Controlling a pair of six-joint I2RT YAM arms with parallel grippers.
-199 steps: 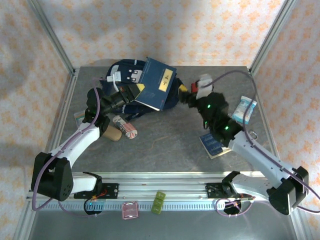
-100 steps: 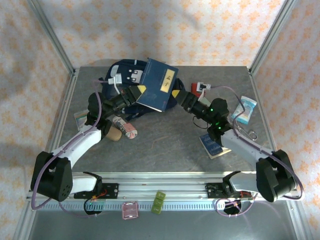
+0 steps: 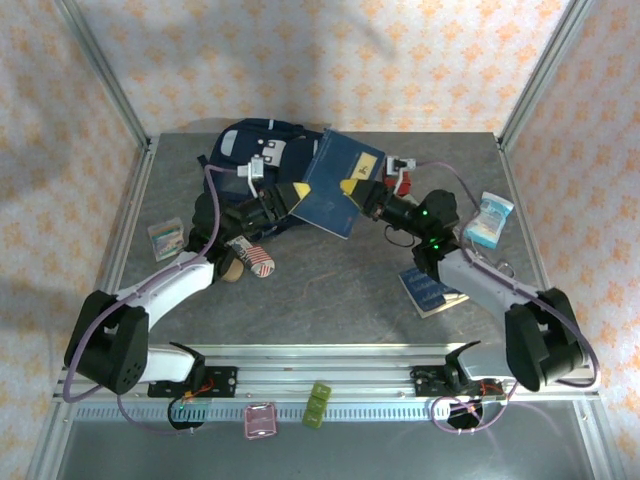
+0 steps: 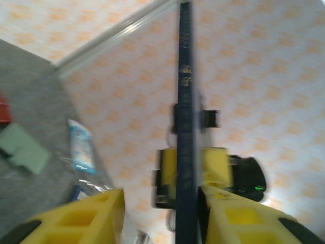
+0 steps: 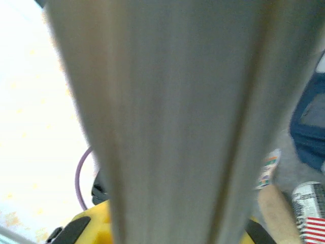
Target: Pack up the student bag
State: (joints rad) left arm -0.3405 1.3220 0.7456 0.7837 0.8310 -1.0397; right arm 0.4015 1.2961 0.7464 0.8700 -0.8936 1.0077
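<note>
Jaws of the right gripper [image 3: 354, 187] are clamped on the tilted blue book [image 3: 340, 165]. The left gripper [image 3: 299, 190] jaws stand apart astride the opposite edge. Behind and left of the book lies the student bag [image 3: 245, 148], patches upward, long axis roughly crosswise. Gold spine lettering is blurred and unreadable.

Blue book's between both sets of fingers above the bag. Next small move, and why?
Probably draw the left gripper back off the blue book: its fingers stand apart, a gap beside the book's edge, while the right gripper looks clamped on the opposite edge. That frees the right arm to lower it into the student bag.
</note>
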